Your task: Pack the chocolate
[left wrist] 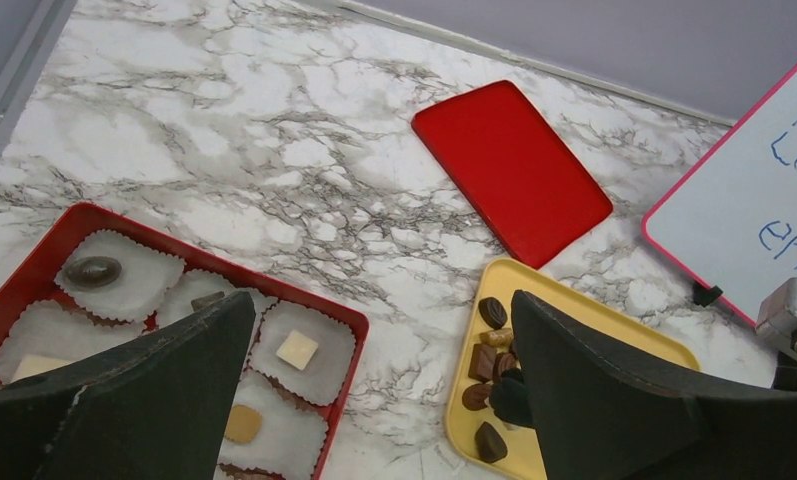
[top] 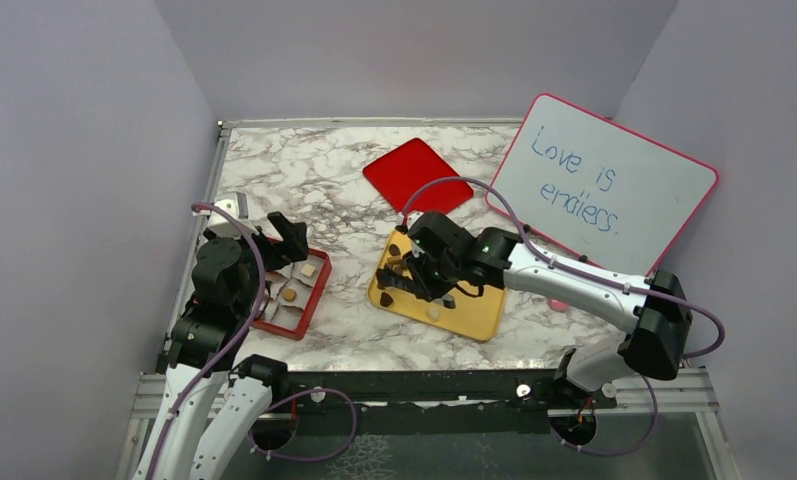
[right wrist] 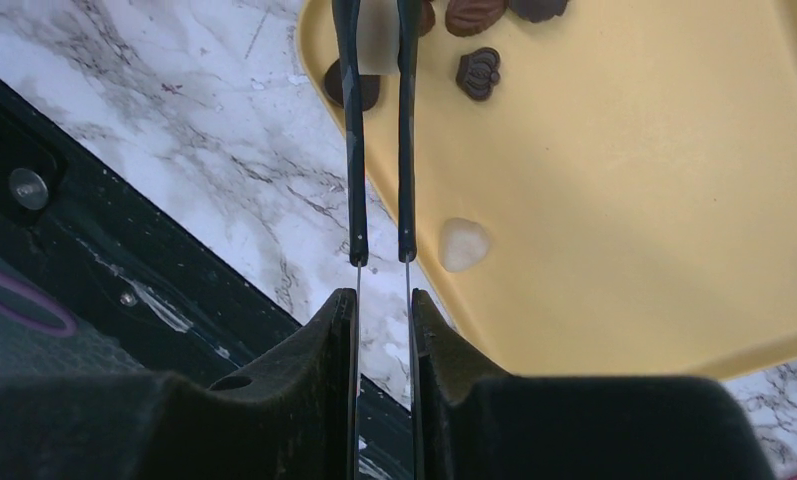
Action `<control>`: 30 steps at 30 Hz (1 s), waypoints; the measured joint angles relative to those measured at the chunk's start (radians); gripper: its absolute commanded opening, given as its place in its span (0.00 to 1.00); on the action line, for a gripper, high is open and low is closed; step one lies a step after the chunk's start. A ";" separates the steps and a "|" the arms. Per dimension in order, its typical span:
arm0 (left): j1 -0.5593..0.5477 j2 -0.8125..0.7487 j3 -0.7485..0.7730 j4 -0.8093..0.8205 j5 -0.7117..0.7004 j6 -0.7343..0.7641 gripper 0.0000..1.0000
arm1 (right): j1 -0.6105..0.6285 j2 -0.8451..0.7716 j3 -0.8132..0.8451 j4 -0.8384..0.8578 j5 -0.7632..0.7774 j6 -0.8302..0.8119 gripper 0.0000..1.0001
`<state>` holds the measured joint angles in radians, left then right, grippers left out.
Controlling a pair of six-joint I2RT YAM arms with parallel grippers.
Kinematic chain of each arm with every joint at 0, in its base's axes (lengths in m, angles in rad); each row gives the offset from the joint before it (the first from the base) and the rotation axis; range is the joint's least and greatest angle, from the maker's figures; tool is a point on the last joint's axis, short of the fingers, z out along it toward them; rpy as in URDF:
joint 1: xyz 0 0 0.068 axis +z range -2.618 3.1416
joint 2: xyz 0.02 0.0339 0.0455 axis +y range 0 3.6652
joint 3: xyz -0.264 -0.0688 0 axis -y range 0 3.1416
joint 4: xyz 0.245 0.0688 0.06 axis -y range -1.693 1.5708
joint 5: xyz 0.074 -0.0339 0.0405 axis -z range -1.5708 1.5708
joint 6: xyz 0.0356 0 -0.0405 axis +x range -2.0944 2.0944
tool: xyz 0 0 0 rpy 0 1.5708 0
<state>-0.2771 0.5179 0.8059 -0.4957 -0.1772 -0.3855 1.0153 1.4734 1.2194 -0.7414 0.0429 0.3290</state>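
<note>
The chocolate is split between two places. Several dark and tan pieces lie at the left end of the yellow tray. A few sit in paper cups in the red box: a dark oval, a white square, a tan one. My left gripper is open and empty above the box's right side. My right gripper is shut on thin black tongs over the tray. A cream piece sits between the tong blades. A white piece lies loose on the tray.
The red lid lies flat behind the tray. A pink-framed whiteboard leans at the back right. The box and tray sit side by side with bare marble between them. A black rail runs along the table's near edge.
</note>
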 measured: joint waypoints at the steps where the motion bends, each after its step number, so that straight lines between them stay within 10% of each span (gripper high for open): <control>1: 0.000 -0.001 0.002 -0.008 0.000 -0.001 0.99 | 0.000 0.001 0.001 0.006 -0.006 0.000 0.23; 30: 0.000 -0.023 0.195 -0.106 -0.026 -0.115 0.99 | 0.068 0.329 0.254 0.334 -0.337 -0.008 0.23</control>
<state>-0.2771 0.4946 1.0012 -0.6014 -0.2035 -0.5003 1.0836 1.8023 1.4731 -0.4076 -0.2943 0.3210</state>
